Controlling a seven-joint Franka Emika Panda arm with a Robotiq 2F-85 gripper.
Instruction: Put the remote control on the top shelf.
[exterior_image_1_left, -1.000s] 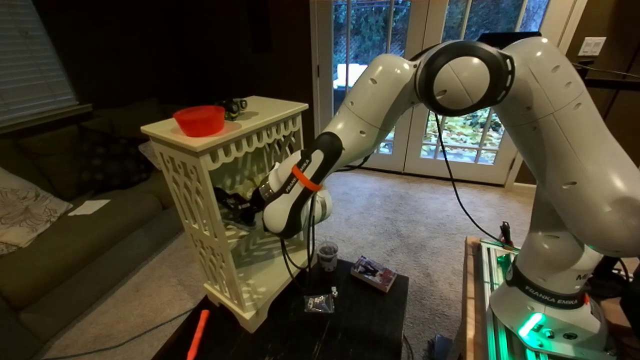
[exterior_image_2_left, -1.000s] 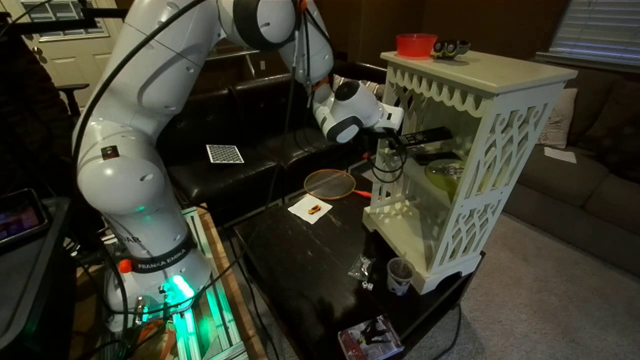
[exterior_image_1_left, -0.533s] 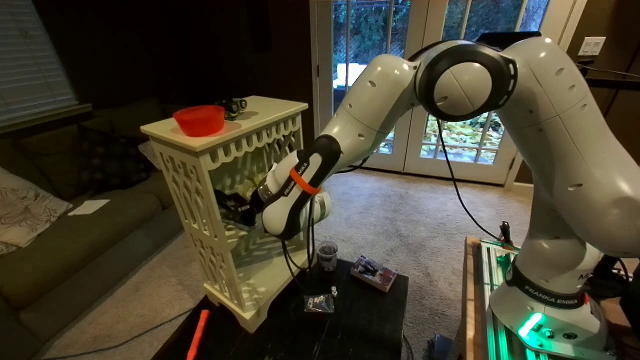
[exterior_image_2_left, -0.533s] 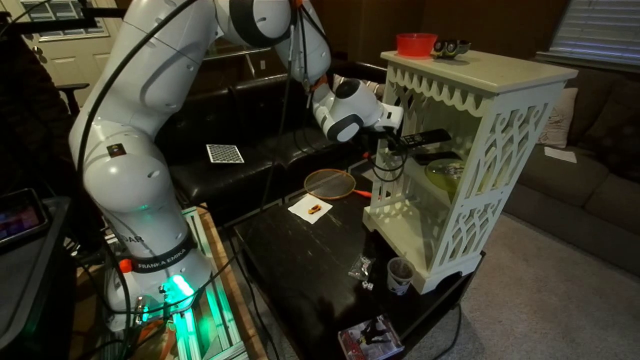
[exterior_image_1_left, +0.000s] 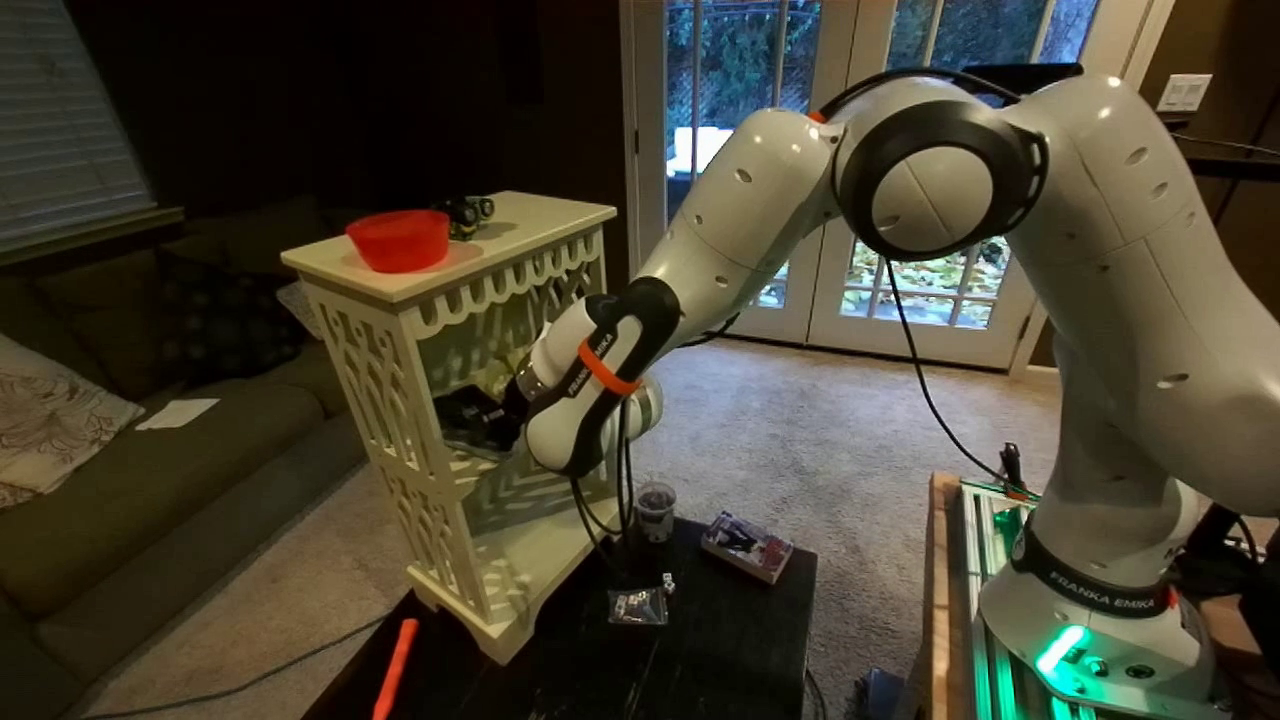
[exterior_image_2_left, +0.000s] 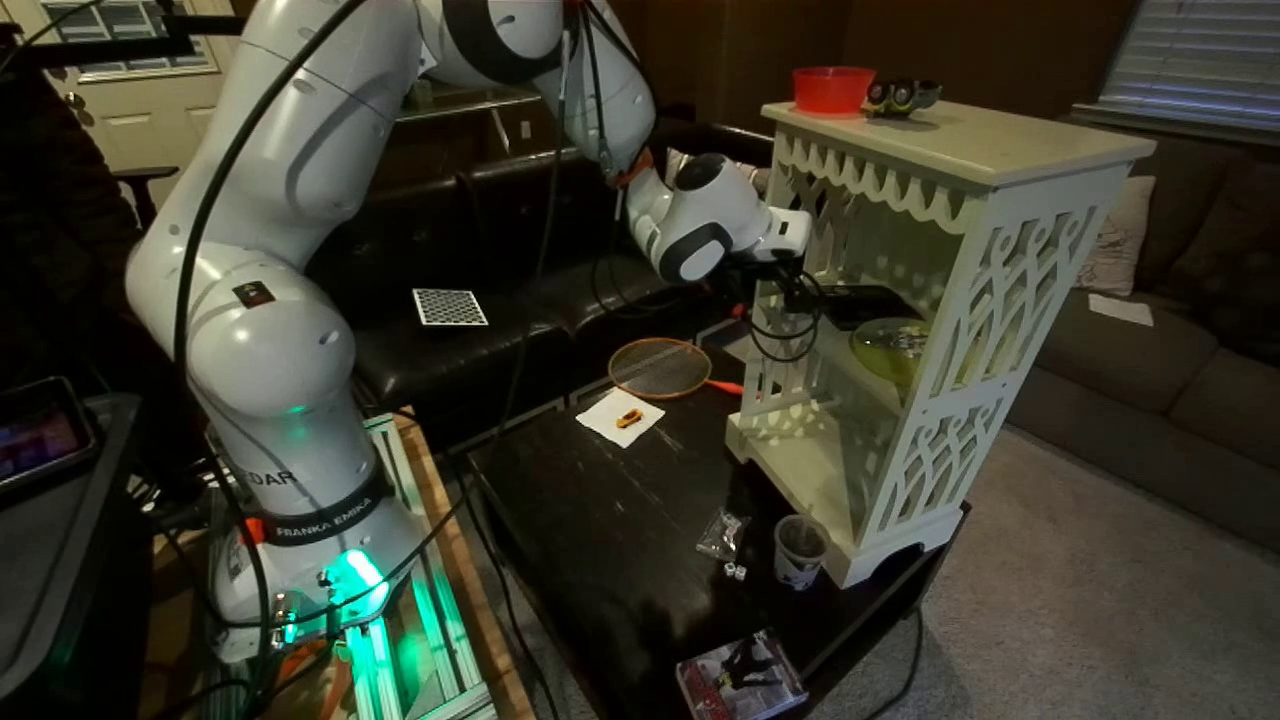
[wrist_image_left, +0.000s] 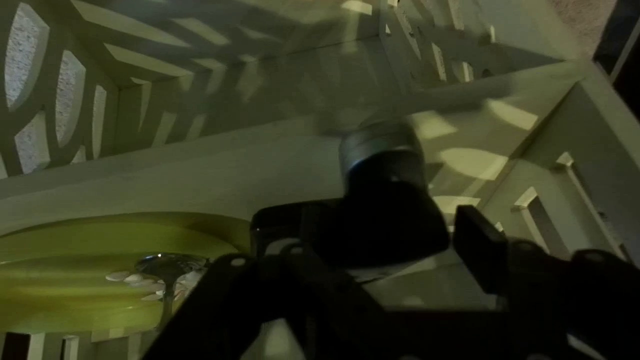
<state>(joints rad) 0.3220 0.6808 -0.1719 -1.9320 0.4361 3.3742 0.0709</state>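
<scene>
Gripper (wrist_image_left: 406, 230) is inside stand (exterior_image_2_left: 815, 450), in the bay under the stand's top. Fingers seem to straddle remote (wrist_image_left: 387, 210) in wrist view, but it's black on black: can't tell clamped or let go. Thin wedge of light beside one finger, so don't bank on a firm hold.

Remote: same bay of stand, at middle board (wrist_image_left: 215, 170). Resting on it or just above, can't tell. That's the top shelf; red bowl (exterior_image_2_left: 832, 90) and toy car (exterior_image_2_left: 903, 95) sit on the stand's top. Green bowl (wrist_image_left: 55, 250) also inside stand.

Handling, my guess: light, stiff plastic, smooth enough to slip or pivot if pinched near an end. Won't crush; a drop could pop a battery cover.

Best hold: across the width, mid-length, pads on the long edges, off the face. Grey end shows past the fingertips, blurred; other end hidden, so balance point unknown. I'd check squeeze before lifting clear of stand.
</scene>
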